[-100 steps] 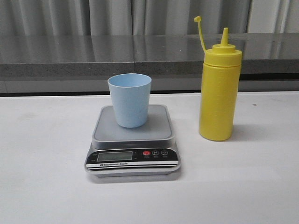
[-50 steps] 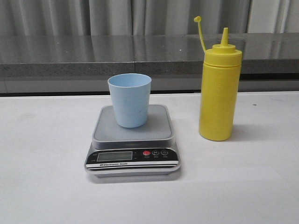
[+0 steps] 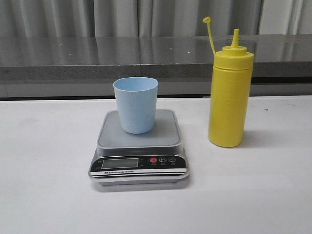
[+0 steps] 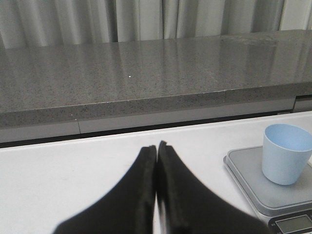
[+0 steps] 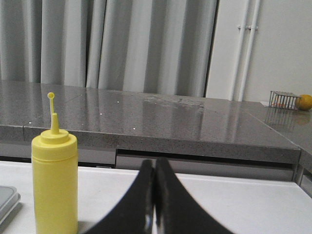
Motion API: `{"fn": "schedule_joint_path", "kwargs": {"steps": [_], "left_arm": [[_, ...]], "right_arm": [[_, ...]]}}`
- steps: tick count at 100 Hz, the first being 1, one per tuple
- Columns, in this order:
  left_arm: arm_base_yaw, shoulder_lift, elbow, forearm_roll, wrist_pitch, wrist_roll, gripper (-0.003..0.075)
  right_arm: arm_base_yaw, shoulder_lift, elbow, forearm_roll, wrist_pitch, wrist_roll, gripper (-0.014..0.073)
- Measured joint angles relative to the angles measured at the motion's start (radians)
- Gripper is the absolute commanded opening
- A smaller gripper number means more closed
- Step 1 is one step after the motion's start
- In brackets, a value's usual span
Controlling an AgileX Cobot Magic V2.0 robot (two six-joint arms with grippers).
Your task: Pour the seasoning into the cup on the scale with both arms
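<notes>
Left gripper (image 4: 156, 148) and right gripper (image 5: 154, 163) are both clenched, holding nothing, above the white bench (image 3: 44, 195). In the front view the cup (image 3: 135, 104) stands upright on the scale (image 3: 139, 148); the seasoning (image 3: 228, 92) stands at its 3 o'clock, apart.

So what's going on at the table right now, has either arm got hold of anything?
Nothing is held yet. The blue cup stands upright on the scale, and the yellow seasoning bottle stands on the table to the scale's right, cap off its nozzle. The left gripper and right gripper are both shut and empty, away from these items.
</notes>
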Motion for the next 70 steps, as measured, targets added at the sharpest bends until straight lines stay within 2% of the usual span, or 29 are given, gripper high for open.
{"fn": "schedule_joint_path", "kwargs": {"steps": [21,42,53,70], "left_arm": [[0.000,0.000,0.000,0.000,0.001,0.000,-0.0018],[0.000,0.000,0.000,0.000,0.002,0.000,-0.0018],[0.000,0.000,0.000,0.000,0.002,0.000,-0.0018],[0.000,0.000,0.000,0.000,0.003,0.000,-0.0018]], "right_arm": [[0.000,0.195,-0.232,0.022,0.210,0.000,-0.0120],[0.000,0.470,-0.401,0.040,0.262,0.002,-0.0120],[0.005,0.610,-0.445,0.045,0.258,0.002,-0.0120],[0.053,0.762,-0.450,0.045,0.117,0.002,-0.0120]]}}
